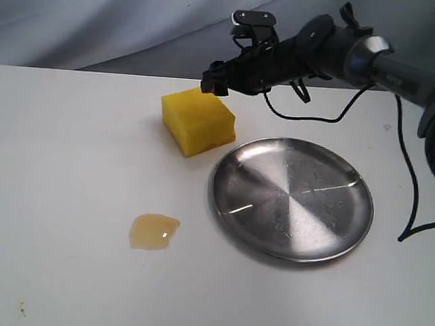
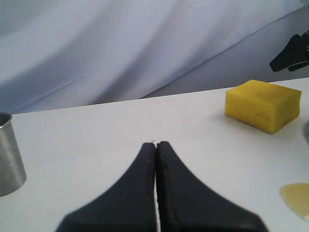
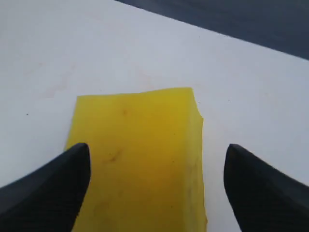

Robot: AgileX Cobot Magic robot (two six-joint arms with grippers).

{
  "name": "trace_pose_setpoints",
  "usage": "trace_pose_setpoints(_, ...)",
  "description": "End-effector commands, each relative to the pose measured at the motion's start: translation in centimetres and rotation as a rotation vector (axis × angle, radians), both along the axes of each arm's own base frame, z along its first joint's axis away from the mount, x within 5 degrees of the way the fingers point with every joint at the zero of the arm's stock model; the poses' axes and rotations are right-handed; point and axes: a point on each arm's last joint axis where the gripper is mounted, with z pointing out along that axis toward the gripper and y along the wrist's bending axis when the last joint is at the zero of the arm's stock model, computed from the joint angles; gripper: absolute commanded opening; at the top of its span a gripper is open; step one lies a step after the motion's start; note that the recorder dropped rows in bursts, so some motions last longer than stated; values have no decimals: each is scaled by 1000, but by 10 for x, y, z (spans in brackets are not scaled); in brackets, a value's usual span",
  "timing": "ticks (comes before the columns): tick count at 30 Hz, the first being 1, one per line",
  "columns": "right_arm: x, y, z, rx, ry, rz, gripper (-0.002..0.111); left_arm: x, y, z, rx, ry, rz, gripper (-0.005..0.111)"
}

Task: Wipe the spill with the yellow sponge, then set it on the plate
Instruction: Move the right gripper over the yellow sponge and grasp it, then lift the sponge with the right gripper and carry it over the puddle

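Observation:
The yellow sponge (image 1: 198,120) lies on the white table, behind and left of the shiny metal plate (image 1: 292,199). The amber spill (image 1: 153,232) sits in front of the sponge, left of the plate. My right gripper (image 1: 214,81) hovers open just above the sponge's far edge; in the right wrist view its two black fingers straddle the yellow sponge (image 3: 140,159) without touching it. My left gripper (image 2: 156,145) is shut on nothing, high over the table, out of the exterior view. The left wrist view also shows the sponge (image 2: 262,105) and an edge of the spill (image 2: 297,198).
A metal cup (image 2: 9,154) stands at the edge of the left wrist view. The right arm's black cable (image 1: 407,176) hangs down beside the plate. A grey cloth backdrop runs behind the table's far edge.

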Motion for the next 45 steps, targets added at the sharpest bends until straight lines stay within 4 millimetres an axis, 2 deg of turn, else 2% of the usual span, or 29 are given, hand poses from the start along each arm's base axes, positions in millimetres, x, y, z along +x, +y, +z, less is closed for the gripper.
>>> trace_pose_setpoints(1, 5, 4, -26, -49, 31, 26, 71, 0, 0, -1, -1, -5, 0, 0)
trace_pose_setpoints(6, 6, 2, -44, -94, 59, 25, 71, 0, 0, -1, -1, -5, 0, 0)
trace_pose_setpoints(16, -7, 0, -66, -177, 177, 143, 65, 0, 0, -1, -1, -5, 0, 0)
trace_pose_setpoints(18, -8, 0, -68, -181, 184, 148, 58, 0, 0, -1, -1, -5, 0, 0)
trace_pose_setpoints(26, -9, -3, -70, -221, 203, 155, 0, 0, 0, -1, -1, -5, 0, 0)
trace_pose_setpoints(28, -8, -2, -68, -193, 225, 96, 0, 0, 0, -1, -1, -5, 0, 0)
trace_pose_setpoints(31, -4, -2, -53, -164, 189, 59, 0, 0, 0, -1, -1, -5, 0, 0)
trace_pose_setpoints(36, -9, 4, -3, -119, 99, 66, 0, 0, 0, -1, -1, -5, 0, 0)
trace_pose_setpoints(41, -32, 15, 35, -137, 94, 170, 0, 0, 0, -1, -1, -5, 0, 0)
trace_pose_setpoints(45, -62, 29, 57, -170, 131, 290, 0, 0, 0, -1, -1, -5, 0, 0)
